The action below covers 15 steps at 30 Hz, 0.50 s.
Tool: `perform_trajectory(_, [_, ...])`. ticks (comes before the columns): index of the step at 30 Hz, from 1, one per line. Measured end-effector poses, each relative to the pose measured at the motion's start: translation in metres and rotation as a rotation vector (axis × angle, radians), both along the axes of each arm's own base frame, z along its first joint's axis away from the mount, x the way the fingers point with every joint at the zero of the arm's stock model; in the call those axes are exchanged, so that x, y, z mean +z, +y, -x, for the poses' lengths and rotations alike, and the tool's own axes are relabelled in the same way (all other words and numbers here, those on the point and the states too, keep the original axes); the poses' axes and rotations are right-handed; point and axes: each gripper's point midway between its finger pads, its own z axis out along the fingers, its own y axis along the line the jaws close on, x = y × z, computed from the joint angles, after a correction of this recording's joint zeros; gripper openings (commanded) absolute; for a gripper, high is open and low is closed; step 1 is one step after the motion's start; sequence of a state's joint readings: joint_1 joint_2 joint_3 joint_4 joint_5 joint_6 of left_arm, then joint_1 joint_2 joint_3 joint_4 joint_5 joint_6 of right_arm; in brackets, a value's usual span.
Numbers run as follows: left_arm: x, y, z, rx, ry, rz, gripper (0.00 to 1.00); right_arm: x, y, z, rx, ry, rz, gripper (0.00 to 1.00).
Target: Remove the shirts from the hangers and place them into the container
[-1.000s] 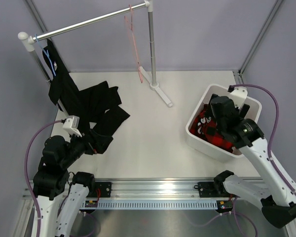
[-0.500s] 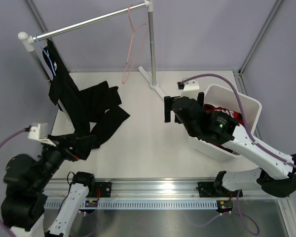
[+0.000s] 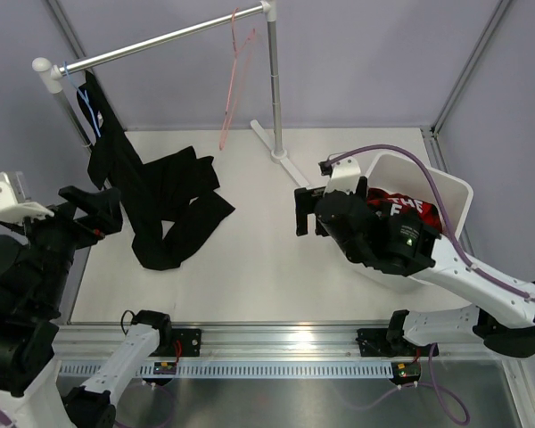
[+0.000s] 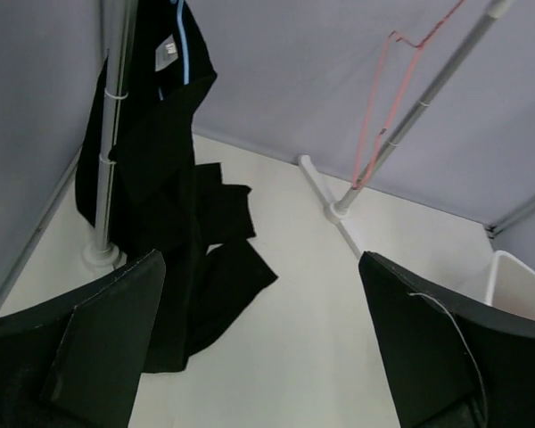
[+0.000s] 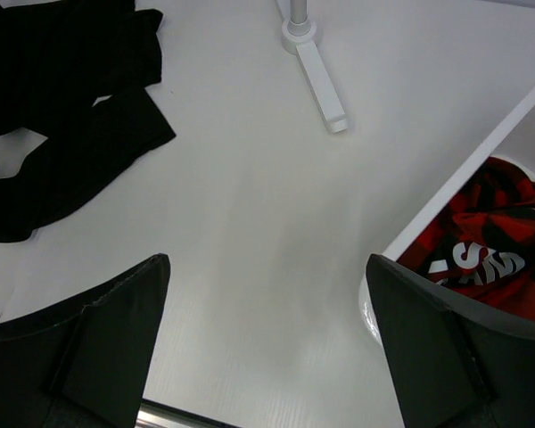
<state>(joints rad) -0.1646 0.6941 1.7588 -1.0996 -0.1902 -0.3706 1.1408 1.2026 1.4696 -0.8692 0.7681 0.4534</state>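
left arm stood high above the table's (image 3: 267,267) left edge, left gripper (image 3: 87,212) aimed toward the rail (image 3: 160,40). right arm stretched out leftward over the container (image 3: 457,191), right gripper (image 3: 305,212) above bare table just beside its rim.

top view: pink hanger (image 3: 233,80) bare near the rail's right end, blue hanger (image 3: 90,109) at the left end. black shirt (image 3: 165,209) hung from the blue one, its lower part and sleeves spread on the table. plaid shirt (image 3: 408,207) lay inside the container.

left wrist view only: a grey label (image 4: 167,52) at the black shirt's neck. right wrist view: white lettering on the plaid shirt close up, plus the rack foot (image 5: 321,85).

both grippers' fingers were spread wide, holding nothing, touching nothing.
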Motion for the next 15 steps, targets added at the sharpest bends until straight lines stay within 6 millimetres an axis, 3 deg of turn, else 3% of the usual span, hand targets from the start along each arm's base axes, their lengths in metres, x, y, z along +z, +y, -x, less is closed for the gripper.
perform_trajectory(7, [-0.023,0.010,-0.042,0.080,0.113,-0.069,0.95,0.011,-0.025,0.013,0.003,-0.027,-0.063,0.99])
perform_trajectory(15, [-0.074,0.018,-0.082,0.151,0.242,-0.140,0.88,0.009,-0.031,0.016,0.003,-0.032,-0.073,0.99])
